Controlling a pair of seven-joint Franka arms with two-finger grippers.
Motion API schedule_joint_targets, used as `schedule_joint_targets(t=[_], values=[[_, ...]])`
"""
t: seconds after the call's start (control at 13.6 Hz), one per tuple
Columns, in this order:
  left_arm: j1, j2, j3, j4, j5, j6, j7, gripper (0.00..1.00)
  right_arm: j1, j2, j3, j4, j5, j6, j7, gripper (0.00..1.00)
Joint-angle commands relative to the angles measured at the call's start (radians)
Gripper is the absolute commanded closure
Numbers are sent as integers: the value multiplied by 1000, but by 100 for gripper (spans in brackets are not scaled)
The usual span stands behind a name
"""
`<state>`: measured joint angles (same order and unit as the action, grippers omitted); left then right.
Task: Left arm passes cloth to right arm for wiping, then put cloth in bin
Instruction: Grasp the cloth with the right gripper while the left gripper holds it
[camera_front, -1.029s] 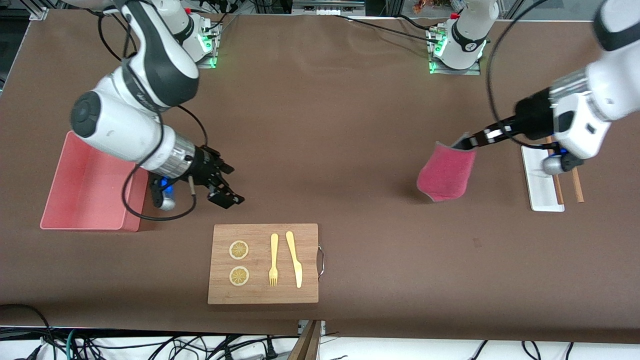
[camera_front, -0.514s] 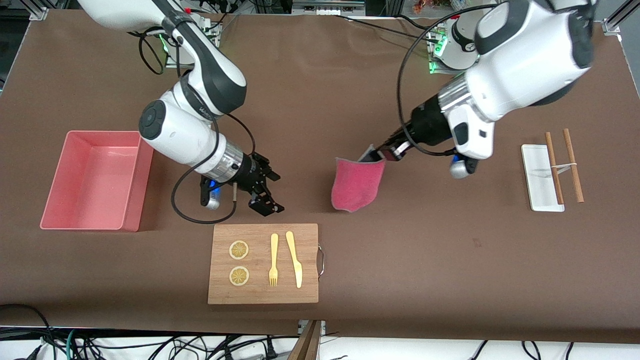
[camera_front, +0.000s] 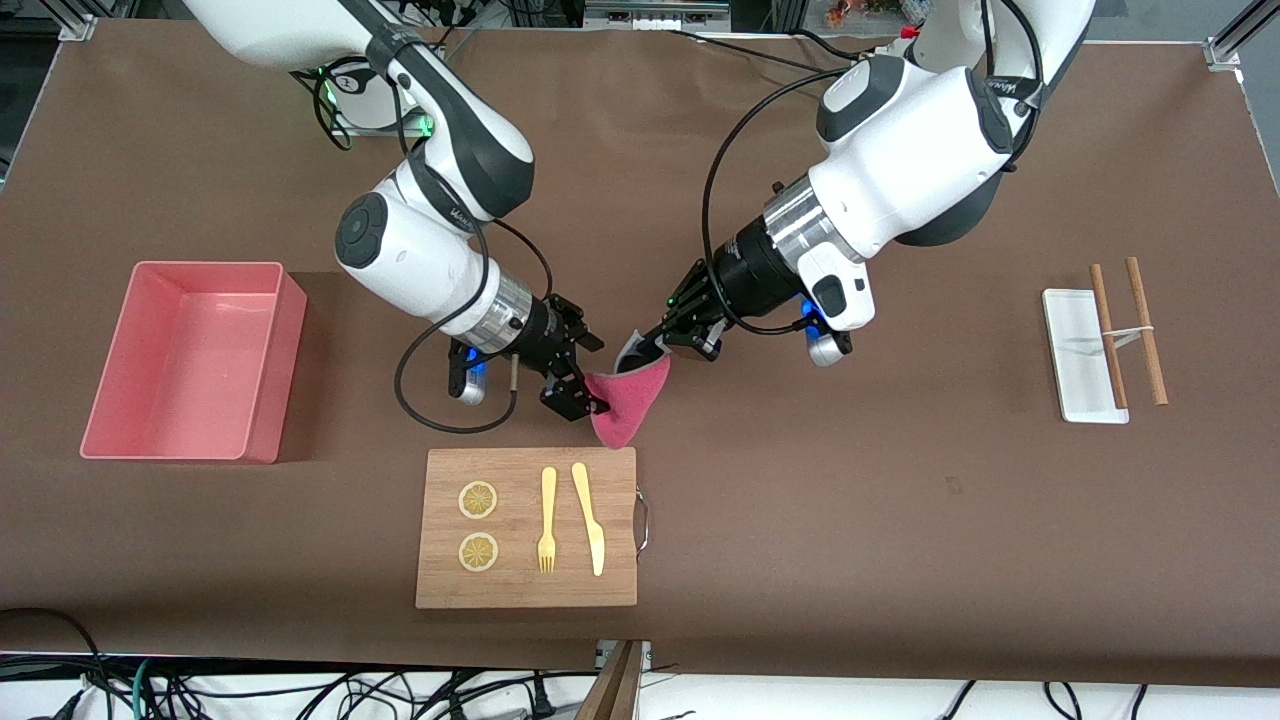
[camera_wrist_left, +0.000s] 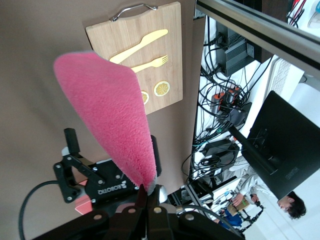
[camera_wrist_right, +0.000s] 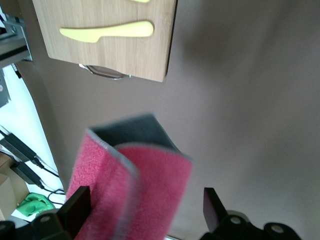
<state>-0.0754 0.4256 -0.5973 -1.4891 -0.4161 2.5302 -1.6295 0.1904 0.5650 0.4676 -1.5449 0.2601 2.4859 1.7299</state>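
The cloth (camera_front: 628, 402) was held in the air by the clamped left gripper (camera_front: 652, 347), hanging high above the table near the board (camera_front: 527, 527). The right gripper (camera_front: 577, 385), jaws apart, was set around its lower edge. A release before those jaws closed could have dropped the cloth; a thin bite could have slipped. The bin (camera_front: 190, 361) stood well apart, toward the right arm's end.
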Motion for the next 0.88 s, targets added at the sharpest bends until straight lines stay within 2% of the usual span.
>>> schedule_joint_targets(t=[0.0,0.07,0.15,0.22,0.29,0.37,0.44,0.51,0.66,0.73,0.81], values=[[-4,-1,8,18,-12,4,-21,100,-2,6,9,5,8,11,13,1],[-4,-1,10,15,-9,2,-20,100,-2,6,9,5,8,11,13,1],[-4,-2,10,13,-9,2,-20,100,-3,6,9,8,8,11,13,17],[-4,-4,10,13,-9,2,-21,100,-6,6,9,9,8,13,11,53],[-3,-5,10,13,-9,2,-21,100,-6,6,9,11,8,13,11,79],[-3,-7,11,13,-9,2,-21,100,-8,6,9,11,8,13,13,82],[-3,-7,11,15,-9,2,-21,100,-8,6,9,11,11,14,14,71],[-3,-5,11,15,-9,2,-21,100,-8,6,9,11,11,14,13,49],[-3,-5,13,15,-9,2,-20,100,-8,6,9,12,11,14,11,40],[-3,-5,13,15,-9,2,-20,100,-8,12,9,14,11,19,11,31],[-3,-5,13,15,-9,2,-20,100,-6,16,9,14,11,36,13,18]])
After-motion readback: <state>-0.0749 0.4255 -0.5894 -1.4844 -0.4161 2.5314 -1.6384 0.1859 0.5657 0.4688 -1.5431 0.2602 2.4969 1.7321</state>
